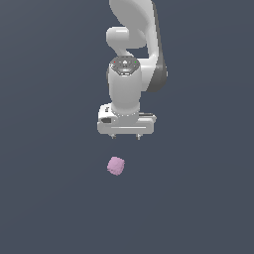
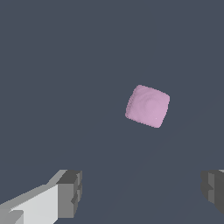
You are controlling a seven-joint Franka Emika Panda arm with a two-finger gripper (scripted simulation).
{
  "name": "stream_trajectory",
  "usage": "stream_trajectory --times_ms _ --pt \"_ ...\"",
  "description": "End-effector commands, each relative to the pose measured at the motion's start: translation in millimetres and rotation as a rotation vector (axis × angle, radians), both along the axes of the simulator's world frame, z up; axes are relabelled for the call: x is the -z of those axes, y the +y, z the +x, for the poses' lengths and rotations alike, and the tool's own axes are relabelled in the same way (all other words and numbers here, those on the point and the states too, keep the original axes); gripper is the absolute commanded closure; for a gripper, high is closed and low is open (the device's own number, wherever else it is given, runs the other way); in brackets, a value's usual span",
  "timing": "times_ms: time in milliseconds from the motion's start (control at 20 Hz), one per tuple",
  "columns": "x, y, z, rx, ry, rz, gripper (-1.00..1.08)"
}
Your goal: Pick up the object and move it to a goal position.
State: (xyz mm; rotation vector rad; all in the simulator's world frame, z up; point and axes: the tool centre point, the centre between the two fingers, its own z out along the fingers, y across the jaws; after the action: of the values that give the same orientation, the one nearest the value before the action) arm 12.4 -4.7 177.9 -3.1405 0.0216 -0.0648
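The exterior view looks from a distance off the arm and somewhat above, facing the white, smooth-shelled robot arm (image 1: 131,54) head-on, so the whole wrist and the white, block-shaped gripper (image 1: 126,137) sit in the upper middle of the picture with the flat dark slate-grey floor (image 1: 49,198) filling the rest. The wrist view rides on the arm and looks down along the gripper, much closer to the floor: only the two grey finger pads (image 2: 70,192) enter at one edge. Both views share the small pale pink-lilac, soft-edged cube-like block (image 1: 115,165) and the floor around it; the block (image 2: 147,106) looks far larger in the wrist view.
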Motion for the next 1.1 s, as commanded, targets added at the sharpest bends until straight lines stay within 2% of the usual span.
stream_trajectory --times_ms 0,400,700,1050 --pt "0 0 0 0.0 0.0 0.0 -0.92" --pt "-16 32 4 -0.019 -0.013 0.026 -0.92" --pt "-12 28 7 -0.005 -0.011 0.025 -0.92" --pt "8 13 22 0.073 0.001 0.026 -0.92"
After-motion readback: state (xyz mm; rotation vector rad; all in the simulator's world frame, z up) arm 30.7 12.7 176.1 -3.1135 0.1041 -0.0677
